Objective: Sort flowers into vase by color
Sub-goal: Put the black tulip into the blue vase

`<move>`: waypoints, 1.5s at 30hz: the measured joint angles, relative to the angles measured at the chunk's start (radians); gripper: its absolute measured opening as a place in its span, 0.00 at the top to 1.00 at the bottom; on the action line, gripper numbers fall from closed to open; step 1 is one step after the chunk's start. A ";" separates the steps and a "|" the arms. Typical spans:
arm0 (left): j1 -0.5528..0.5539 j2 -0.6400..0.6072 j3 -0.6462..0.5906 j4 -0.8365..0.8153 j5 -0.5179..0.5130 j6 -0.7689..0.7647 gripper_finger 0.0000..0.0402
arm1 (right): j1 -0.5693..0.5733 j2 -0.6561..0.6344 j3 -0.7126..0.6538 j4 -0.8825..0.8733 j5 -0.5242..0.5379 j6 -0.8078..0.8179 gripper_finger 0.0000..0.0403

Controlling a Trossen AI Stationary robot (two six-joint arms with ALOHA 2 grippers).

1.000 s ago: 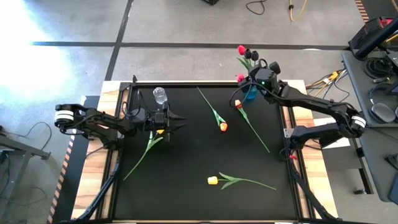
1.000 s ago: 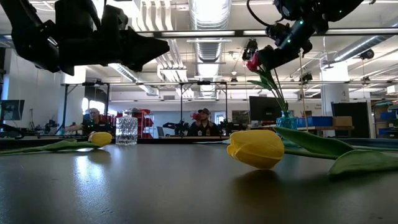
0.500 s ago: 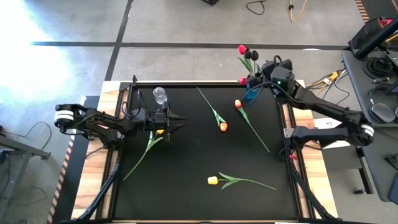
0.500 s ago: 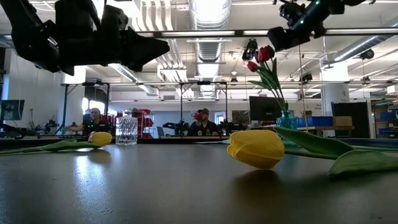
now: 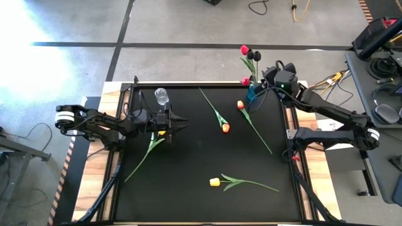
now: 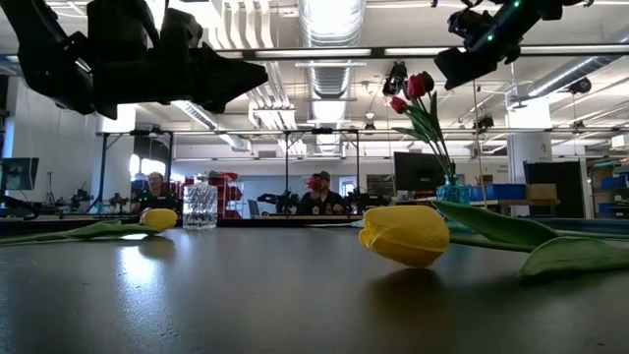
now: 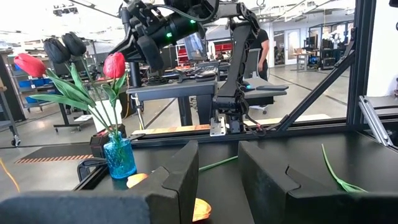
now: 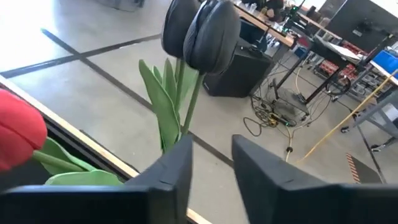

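The table has a matte black top inside a pale wooden frame, and it stands on a grey concrete floor with dark tape lines. Behind it is a large workshop with desks, monitors and two seated people far away.

A small blue glass vase stands at the far right corner of the black top. It holds thin green stems with soft heads: red tulips and two dark purple tulips, all leaning over the far edge. A clear faceted glass vase stands at the far left; I see nothing in it.

The other flowers lie flat on the top: an orange tulip near the middle, a second orange tulip just beside the blue vase, a yellow tulip at the near side, and another yellow tulip at the left, under the left gripper.

The left gripper hangs over that left yellow tulip with its dark plastic fingers parted, grasping nothing. The right gripper is raised beside the blue vase and its bouquet; its fingers stand apart and are empty.
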 joint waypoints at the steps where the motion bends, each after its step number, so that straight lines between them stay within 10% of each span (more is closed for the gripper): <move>1: 0.000 0.000 0.000 -0.001 0.000 0.000 0.75 | -0.002 0.002 -0.003 0.000 -0.005 -0.001 0.77; 9: 0.000 0.000 0.000 -0.008 0.000 0.000 0.75 | -0.102 0.006 -0.004 0.016 -0.203 0.015 0.97; 28: 0.000 0.000 0.000 -0.015 0.000 0.011 0.75 | -0.237 0.019 -0.005 0.128 -0.486 -0.105 0.53; 45: 0.000 0.000 0.000 -0.015 0.000 0.012 0.75 | -0.278 0.210 -0.005 0.241 -0.486 -0.129 0.82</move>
